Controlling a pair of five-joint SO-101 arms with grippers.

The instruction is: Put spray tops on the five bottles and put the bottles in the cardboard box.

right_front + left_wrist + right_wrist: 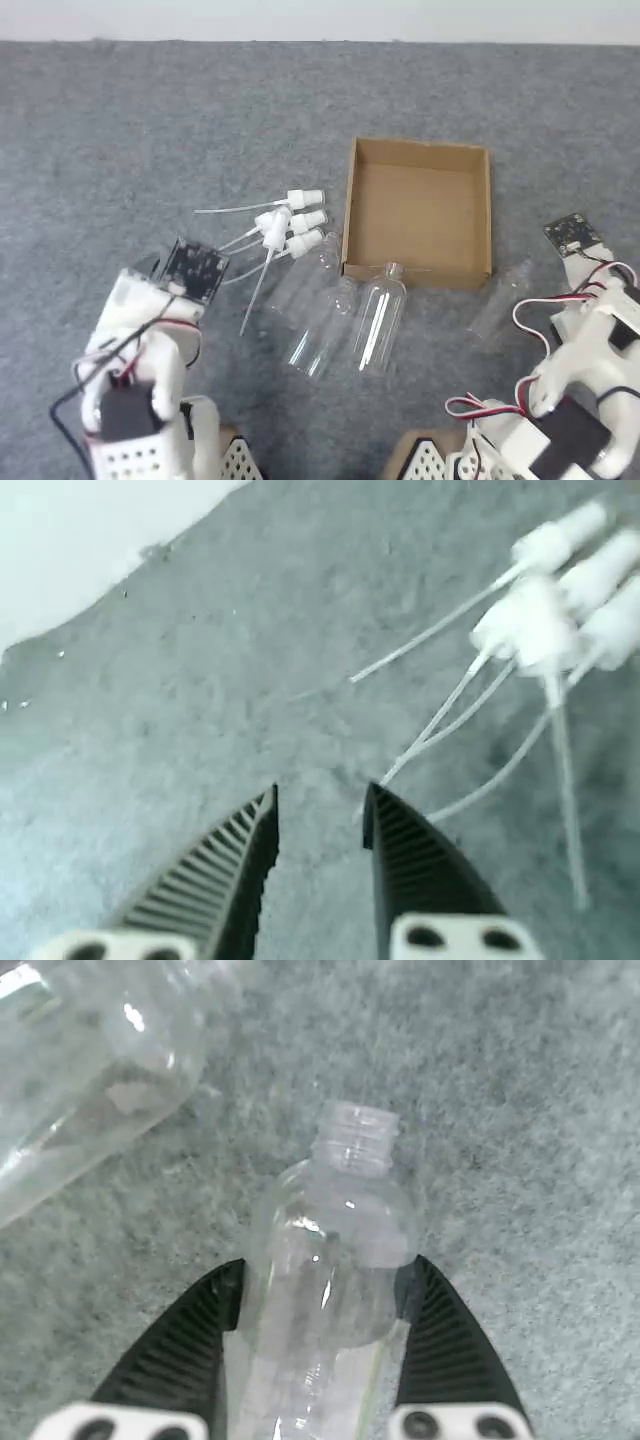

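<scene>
At the right gripper (328, 1263): fingers mostly closed, one pressed to each flank of a clear bottle (335, 1230) that lies on its side on the grey carpet (540, 1110); they grasp the body below the shoulder, and the open neck points away from the wrist
At the left gripper (322, 790): fingers partly open, holding and touching nothing, aimed at the spray tops (545, 610) ahead
Spray tops: bunched on the carpet just beside the cardboard box (348, 200), dip tubes trailing away from it
Step in hand: probably steadying one bottle so a top can go on
Doing it well: squeeze lightly, since thin plastic likely buckles; keep the neck clear and still; take a single top by its head, free of the tangle, and feed the tube in first
</scene>
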